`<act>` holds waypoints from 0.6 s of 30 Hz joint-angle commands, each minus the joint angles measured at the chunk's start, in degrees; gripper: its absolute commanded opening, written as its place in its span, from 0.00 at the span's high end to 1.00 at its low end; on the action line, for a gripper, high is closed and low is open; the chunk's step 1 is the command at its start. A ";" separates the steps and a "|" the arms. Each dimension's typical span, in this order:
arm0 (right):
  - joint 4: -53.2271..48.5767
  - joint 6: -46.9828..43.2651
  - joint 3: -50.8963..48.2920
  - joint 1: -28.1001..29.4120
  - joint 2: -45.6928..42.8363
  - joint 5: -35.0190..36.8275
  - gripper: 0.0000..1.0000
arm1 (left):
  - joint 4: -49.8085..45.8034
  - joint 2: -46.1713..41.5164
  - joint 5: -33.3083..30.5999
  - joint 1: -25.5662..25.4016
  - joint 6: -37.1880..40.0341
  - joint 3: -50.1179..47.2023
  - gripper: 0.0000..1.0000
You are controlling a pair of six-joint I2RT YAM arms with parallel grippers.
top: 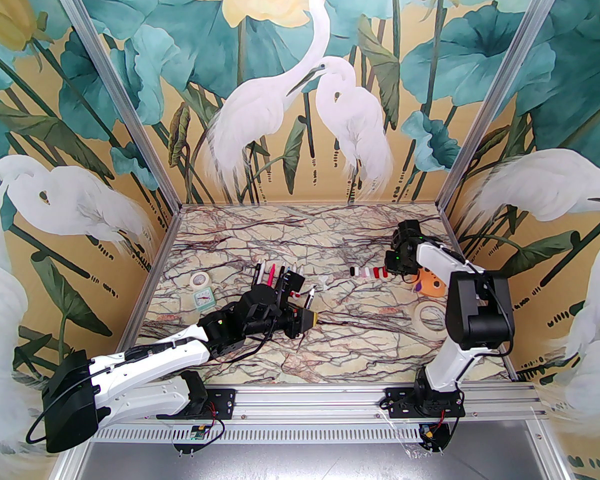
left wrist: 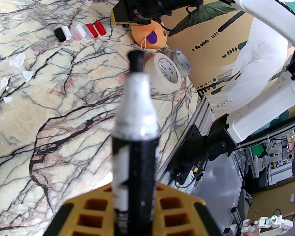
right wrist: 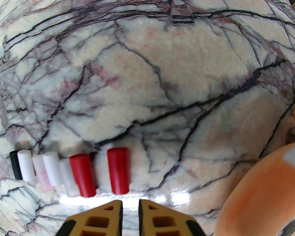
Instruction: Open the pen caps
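My left gripper is shut on a black pen with a white neck and a narrow black tip that points away from the camera. From above, that gripper hovers over the table's middle. Behind it several pens lie in a row. The pen caps lie side by side: black, white, pink, white, clear and two red. My right gripper is slightly open and holds nothing, just in front of the red caps. From above, the caps sit left of it.
An orange plush toy lies right of the caps, close to my right gripper. A cream tape roll sits nearer the front right. A small tape roll and a green card are at the left. White scraps dot the marble.
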 commanded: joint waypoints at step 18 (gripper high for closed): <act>-3.03 -3.31 6.93 -1.75 8.49 -2.72 0.84 | 4.81 1.16 2.49 0.47 -1.63 -0.58 0.98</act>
